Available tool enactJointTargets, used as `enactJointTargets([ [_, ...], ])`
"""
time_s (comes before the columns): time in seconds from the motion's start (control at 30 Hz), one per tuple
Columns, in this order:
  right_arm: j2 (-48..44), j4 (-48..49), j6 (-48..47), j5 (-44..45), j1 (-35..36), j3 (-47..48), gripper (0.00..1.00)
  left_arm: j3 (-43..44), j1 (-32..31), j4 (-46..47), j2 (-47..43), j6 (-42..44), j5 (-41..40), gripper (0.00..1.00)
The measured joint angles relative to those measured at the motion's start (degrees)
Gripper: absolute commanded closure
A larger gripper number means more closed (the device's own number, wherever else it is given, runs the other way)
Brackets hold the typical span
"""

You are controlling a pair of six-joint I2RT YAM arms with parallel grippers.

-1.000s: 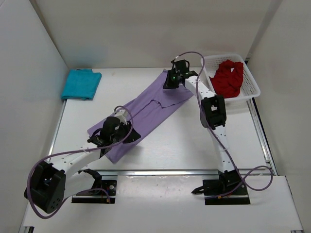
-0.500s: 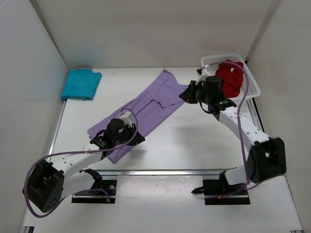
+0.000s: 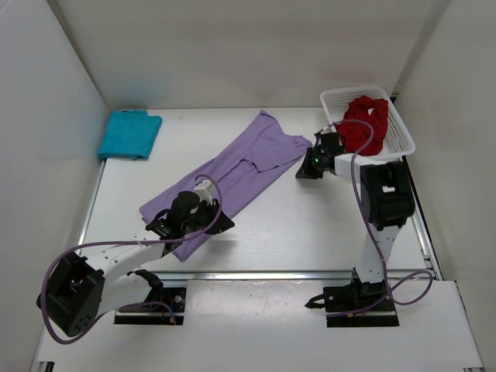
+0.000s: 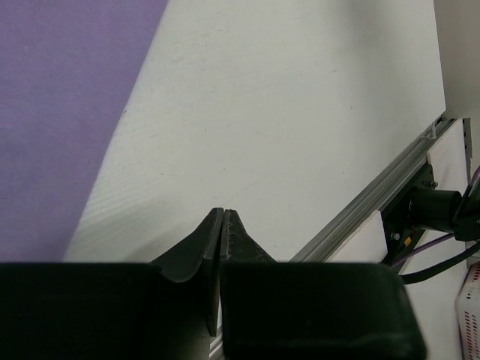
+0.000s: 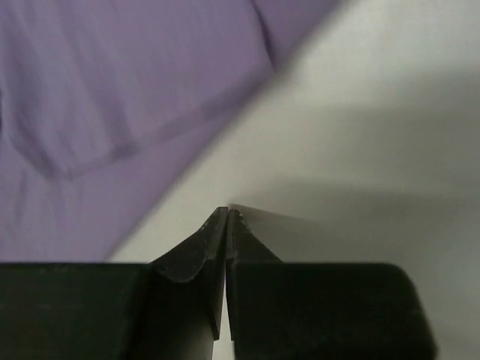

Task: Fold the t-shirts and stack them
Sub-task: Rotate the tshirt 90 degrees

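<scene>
Now | right gripper [image 5: 226,211] swung off far end of light lavender cloth t-shirt [image 3: 232,174], jaws shut, empty, beside its right edge | left gripper [image 4: 223,212] pinched shut, empty, by near hem | shirt spread flat, likely needs regrasping.

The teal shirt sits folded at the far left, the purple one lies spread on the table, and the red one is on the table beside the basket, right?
Not quite. The top external view shows the red shirt heaped inside the white basket, not beside it. The teal shirt and purple shirt are as you say.
</scene>
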Motion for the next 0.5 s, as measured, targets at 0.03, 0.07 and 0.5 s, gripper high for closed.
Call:
enactJointTargets([
  [0.03, 2.73, -0.70, 0.09, 0.02, 0.50, 4.02, 1.00, 0.00, 0.20, 0.00, 0.00, 0.00, 0.02, 0.88],
  [0.07, 5.55, -1.29, -0.02, 0.28, 1.03, 8.00, 1.00, 0.00, 0.37, 0.04, 0.00, 0.00, 0.04, 0.88],
  [0.5, 6.88, -10.91, -3.48, 5.25, 7.23, 24.50, 0.71, 0.13, 2.54, -0.83, -0.04, -0.02, 0.11, 0.82],
])
